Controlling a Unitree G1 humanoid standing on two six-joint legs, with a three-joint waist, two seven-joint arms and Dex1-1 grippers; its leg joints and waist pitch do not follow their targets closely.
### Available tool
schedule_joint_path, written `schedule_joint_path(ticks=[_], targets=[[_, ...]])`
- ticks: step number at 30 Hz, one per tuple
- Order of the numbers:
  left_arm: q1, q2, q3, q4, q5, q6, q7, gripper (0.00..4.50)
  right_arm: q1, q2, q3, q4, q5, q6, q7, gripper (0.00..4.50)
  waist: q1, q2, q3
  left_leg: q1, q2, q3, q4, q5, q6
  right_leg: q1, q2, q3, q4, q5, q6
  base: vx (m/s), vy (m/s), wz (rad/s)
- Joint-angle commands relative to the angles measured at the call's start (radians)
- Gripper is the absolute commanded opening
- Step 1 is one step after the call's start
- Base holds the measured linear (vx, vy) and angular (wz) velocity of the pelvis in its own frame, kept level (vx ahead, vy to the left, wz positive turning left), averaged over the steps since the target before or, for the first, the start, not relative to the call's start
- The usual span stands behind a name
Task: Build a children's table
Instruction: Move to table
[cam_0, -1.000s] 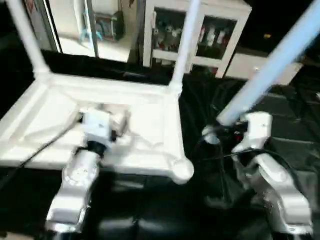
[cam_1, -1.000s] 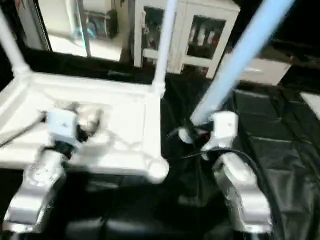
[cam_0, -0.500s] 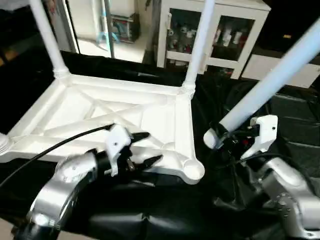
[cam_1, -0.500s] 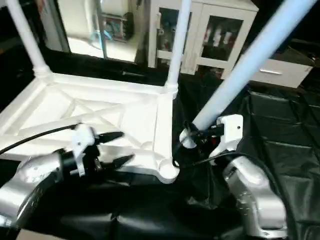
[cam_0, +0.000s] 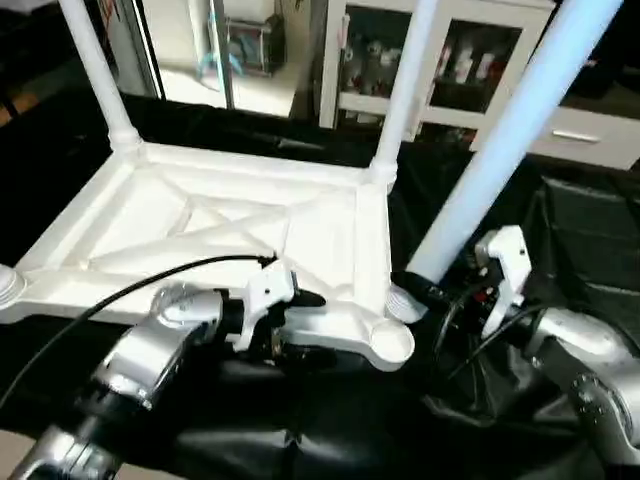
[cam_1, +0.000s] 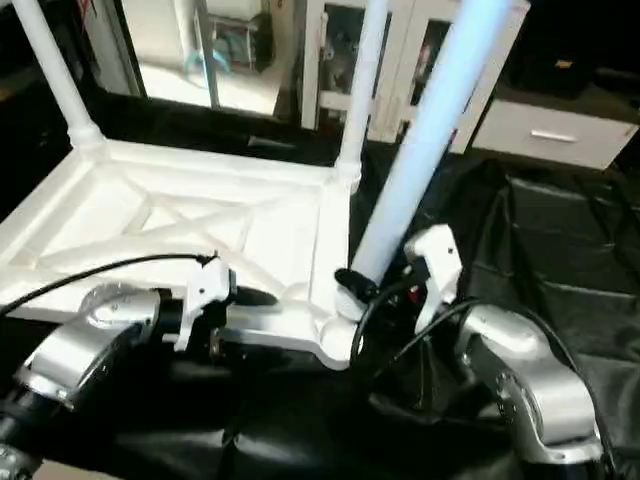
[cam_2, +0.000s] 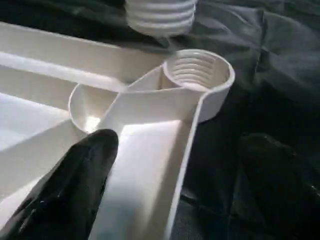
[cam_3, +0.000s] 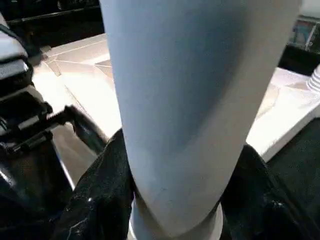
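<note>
Across the black cloth (cam_0: 300, 420) lies the table top (cam_0: 200, 235), underside up, its X-braced ribs showing. It takes up the middle and nine o'clock side of the head view. Two legs already stand in its far corners: one leg (cam_0: 95, 75) at eleven o'clock and another leg (cam_0: 405, 85) near twelve o'clock. Behind them, at twelve o'clock, is a white glass-door cabinet (cam_0: 440, 50).

At about five o'clock from the top's centre is the empty corner socket (cam_2: 197, 70), its inner thread open to view. Just above it and a little to its three o'clock side hangs the threaded end of the loose leg (cam_0: 500, 140), tilted, rising toward one o'clock.

The right gripper (cam_1: 385, 295) clasps this leg near its lower end, black fingers (cam_3: 95, 200) pressed on either side of the tube.

The left gripper (cam_0: 305, 325) stands at the top's near rim, jaws spread wide. One finger (cam_2: 75, 185) lies over the ribbed underside and the other outside the edge, over the cloth. I cannot tell if either touches the plastic.
</note>
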Motion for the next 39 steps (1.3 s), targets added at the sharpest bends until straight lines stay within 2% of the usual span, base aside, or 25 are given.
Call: schedule_joint_path(ticks=[1,2,3,6,9,13,14,18,19,21,22,23,24,27,29,34,35,39], targets=[[-0.021,0.005,-0.027,0.003,0.014,0.001,-0.036,3.98,-0.013,-0.011,-0.003,-0.012,0.019,0.021,-0.004,1.91,0.006,0.003,-0.063,0.004,0.092,-0.026,-0.081,-0.013,0.066,0.049,-0.107,0.059,-0.066,0.019,-0.271,0.000,0.000,0.00],[-0.024,0.008,-0.034,0.004,0.019,0.002,-0.045,3.71,-0.013,-0.010,-0.001,-0.012,0.018,0.022,-0.003,1.91,0.007,0.003,-0.063,0.004,0.093,-0.026,-0.082,-0.019,0.063,0.049,-0.107,0.059,-0.066,0.013,-0.272,0.000,0.000,0.00],[-0.027,0.012,-0.047,0.002,0.031,0.001,-0.051,3.71,-0.013,-0.005,0.001,-0.014,0.012,0.020,-0.008,1.91,0.008,0.006,-0.062,0.005,0.094,-0.026,-0.084,-0.034,0.054,0.049,-0.107,0.058,-0.066,-0.002,-0.272,0.000,0.000,0.00],[-0.031,0.010,-0.058,0.006,0.044,-0.004,-0.051,3.45,-0.014,0.008,-0.003,-0.013,0.010,0.020,-0.021,1.91,0.007,0.004,-0.061,0.005,0.094,-0.024,-0.086,-0.061,0.035,0.048,-0.108,0.059,-0.070,-0.034,-0.264,0.000,0.000,0.00],[-0.038,0.000,-0.061,0.018,0.051,-0.006,-0.051,3.21,-0.019,0.016,-0.006,-0.012,0.006,0.020,-0.032,1.91,0.007,0.003,-0.059,0.005,0.095,-0.023,-0.088,-0.070,0.025,0.048,-0.109,0.060,-0.072,-0.053,-0.259,0.000,0.000,0.00],[-0.074,-0.029,-0.080,0.054,0.082,-0.018,-0.048,2.99,-0.028,0.028,-0.010,-0.019,0.004,0.026,-0.052,1.91,0.008,0.008,-0.060,0.006,0.094,-0.024,-0.088,-0.074,0.017,0.047,-0.109,0.060,-0.075,-0.067,-0.251,0.000,0.000,0.00],[-0.084,-0.034,-0.080,0.065,0.084,-0.021,-0.049,2.78,-0.027,0.028,-0.010,-0.024,0.006,0.029,-0.052,1.91,0.009,0.005,-0.061,0.005,0.095,-0.024,-0.088,-0.069,0.015,0.050,-0.110,0.060,-0.072,-0.054,-0.253,0.000,0.000,0.00],[-0.109,-0.036,-0.088,0.089,0.097,-0.034,-0.063,2.47,-0.017,0.025,-0.008,-0.039,0.010,0.033,-0.051,1.91,0.009,0.007,-0.062,0.002,0.093,-0.024,-0.087,-0.058,0.020,0.052,-0.110,0.060,-0.071,-0.026,-0.252,0.000,0.000,0.00],[-0.114,-0.034,-0.094,0.095,0.104,-0.040,-0.069,2.38,-0.012,0.024,-0.007,-0.044,0.010,0.033,-0.052,1.91,0.010,0.012,-0.063,0.002,0.092,-0.024,-0.086,-0.055,0.020,0.052,-0.110,0.060,-0.070,-0.022,-0.253,0.000,0.000,0.00],[-0.120,-0.025,-0.110,0.101,0.116,-0.045,-0.092,2.30,0.002,0.024,-0.008,-0.058,0.013,0.036,-0.057,1.91,0.010,0.016,-0.063,0.003,0.094,-0.026,-0.087,-0.061,0.018,0.052,-0.108,0.059,-0.070,-0.012,-0.252,0.000,0.000,0.00],[-0.122,-0.024,-0.112,0.105,0.118,-0.047,-0.098,2.25,0.004,0.025,-0.008,-0.061,0.013,0.037,-0.059,1.91,0.009,0.014,-0.063,0.002,0.094,-0.026,-0.088,-0.065,0.018,0.053,-0.110,0.059,-0.071,-0.011,-0.254,0.000,0.000,0.00],[-0.124,-0.021,-0.114,0.105,0.121,-0.049,-0.107,2.14,0.010,0.026,-0.008,-0.067,0.013,0.038,-0.061,1.91,0.009,0.018,-0.062,0.002,0.094,-0.026,-0.088,-0.070,0.017,0.053,-0.110,0.060,-0.071,-0.019,-0.256,0.000,0.000,0.00],[-0.124,-0.021,-0.115,0.105,0.122,-0.050,-0.110,1.90,0.011,0.027,-0.009,-0.069,0.013,0.038,-0.062,1.91,0.009,0.017,-0.062,0.002,0.094,-0.026,-0.088,-0.075,0.016,0.053,-0.110,0.059,-0.072,-0.026,-0.257,0.000,0.000,0.00],[-0.133,-0.007,-0.126,0.107,0.132,-0.046,-0.138,1.86,0.025,0.030,-0.008,-0.083,0.017,0.044,-0.066,1.91,0.009,0.016,-0.060,0.002,0.094,-0.025,-0.090,-0.093,0.009,0.053,-0.110,0.061,-0.075,-0.059,-0.254,0.000,0.000,0.00],[-0.138,-0.007,-0.123,0.114,0.132,-0.050,-0.140,1.63,0.027,0.031,-0.005,-0.084,0.016,0.044,-0.067,1.91,0.010,0.017,-0.060,0.002,0.094,-0.026,-0.090,-0.095,0.007,0.051,-0.110,0.060,-0.075,-0.069,-0.251,0.000,0.000,0.00],[-0.138,-0.018,-0.109,0.122,0.131,-0.058,-0.133,1.39,0.023,0.034,-0.003,-0.083,0.019,0.049,-0.066,1.91,0.009,0.015,-0.062,0.001,0.094,-0.025,-0.089,-0.073,0.014,0.052,-0.111,0.060,-0.072,-0.037,-0.258,0.000,0.000,0.00],[-0.134,-0.026,-0.101,0.120,0.125,-0.060,-0.127,1.08,0.022,0.035,-0.002,-0.082,0.020,0.050,-0.065,1.91,0.009,0.013,-0.063,0.001,0.094,-0.024,-0.088,-0.068,0.016,0.052,-0.111,0.060,-0.072,-0.032,-0.259,0.000,0.000,0.00],[-0.127,-0.031,-0.098,0.117,0.119,-0.062,-0.130,0.84,0.024,0.035,0.003,-0.085,0.023,0.052,-0.062,1.91,0.009,0.009,-0.062,0.001,0.096,-0.024,-0.088,-0.066,0.023,0.052,-0.112,0.059,-0.072,-0.036,-0.262,0.000,0.000,0.00]])
